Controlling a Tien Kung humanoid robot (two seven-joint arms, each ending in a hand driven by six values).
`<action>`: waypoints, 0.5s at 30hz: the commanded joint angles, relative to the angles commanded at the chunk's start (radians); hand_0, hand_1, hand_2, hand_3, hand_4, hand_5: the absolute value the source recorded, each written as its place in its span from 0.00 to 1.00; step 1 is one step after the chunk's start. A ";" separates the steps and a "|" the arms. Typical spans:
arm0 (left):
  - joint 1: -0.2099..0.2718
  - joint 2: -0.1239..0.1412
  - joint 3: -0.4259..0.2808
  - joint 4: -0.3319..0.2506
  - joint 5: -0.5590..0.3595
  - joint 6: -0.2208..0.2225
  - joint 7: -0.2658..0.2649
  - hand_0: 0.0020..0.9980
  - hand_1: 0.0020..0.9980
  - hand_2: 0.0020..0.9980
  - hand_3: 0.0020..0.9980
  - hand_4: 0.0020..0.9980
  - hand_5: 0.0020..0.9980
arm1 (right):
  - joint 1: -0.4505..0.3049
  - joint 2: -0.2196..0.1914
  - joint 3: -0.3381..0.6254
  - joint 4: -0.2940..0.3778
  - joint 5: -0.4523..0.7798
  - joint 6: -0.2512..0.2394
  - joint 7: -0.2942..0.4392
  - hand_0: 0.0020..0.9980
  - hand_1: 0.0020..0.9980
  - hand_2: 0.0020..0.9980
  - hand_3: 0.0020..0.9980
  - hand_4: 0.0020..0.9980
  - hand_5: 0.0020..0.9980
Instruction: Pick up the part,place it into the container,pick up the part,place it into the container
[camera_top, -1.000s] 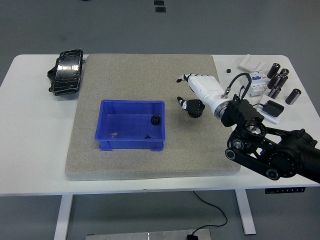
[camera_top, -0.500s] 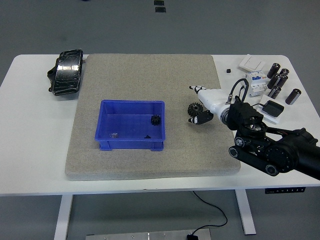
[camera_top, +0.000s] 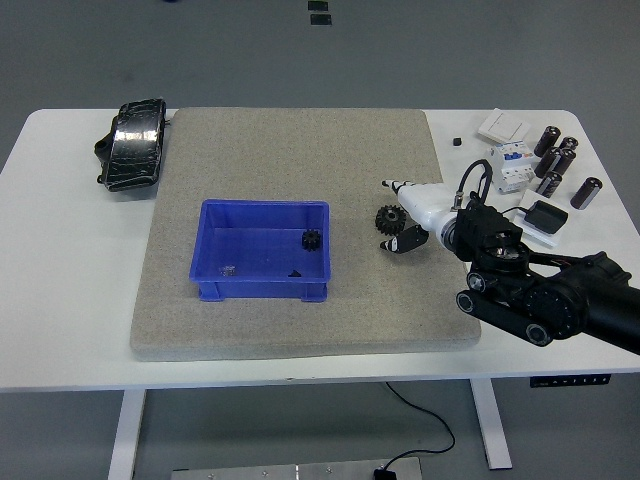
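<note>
A black gear (camera_top: 388, 218) lies on the grey mat (camera_top: 290, 150), just right of the blue container (camera_top: 204, 250). My right hand (camera_top: 400, 214) reaches in from the right and sits against the gear's right side. One white finger (camera_top: 396, 185) passes beyond the gear and dark fingertips (camera_top: 402, 243) sit just in front of it, spread wider than the gear. The gear rests on the mat. A smaller black gear (camera_top: 310, 240) lies inside the container near its right wall. The left arm is out of view.
A black glossy part (camera_top: 133, 143) lies at the table's far left. At the far right stand several black cylinders (camera_top: 558, 160), a white breaker (camera_top: 510, 162), a white switch plate (camera_top: 503, 125) and a small black box (camera_top: 546, 216).
My right hand came down and forward to the mat, uncovering the black gear. Over the last half second it settled slightly closer around the gear; the gear has not moved.
</note>
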 joint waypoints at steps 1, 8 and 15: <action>0.000 0.000 0.001 0.000 -0.001 0.000 -0.001 0.68 0.67 0.60 0.56 0.49 0.49 | 0.000 0.000 -0.001 -0.001 0.002 0.000 0.000 0.44 0.59 0.66 0.70 0.60 0.24; -0.001 -0.001 0.001 0.001 -0.002 -0.002 -0.003 0.68 0.67 0.60 0.56 0.49 0.49 | -0.003 0.005 -0.004 -0.001 0.011 -0.010 0.006 0.42 0.57 0.64 0.70 0.52 0.21; -0.001 -0.002 0.004 0.002 -0.005 -0.002 -0.006 0.68 0.67 0.60 0.56 0.49 0.49 | -0.005 0.012 -0.004 0.006 0.011 -0.027 0.015 0.41 0.56 0.63 0.70 0.51 0.20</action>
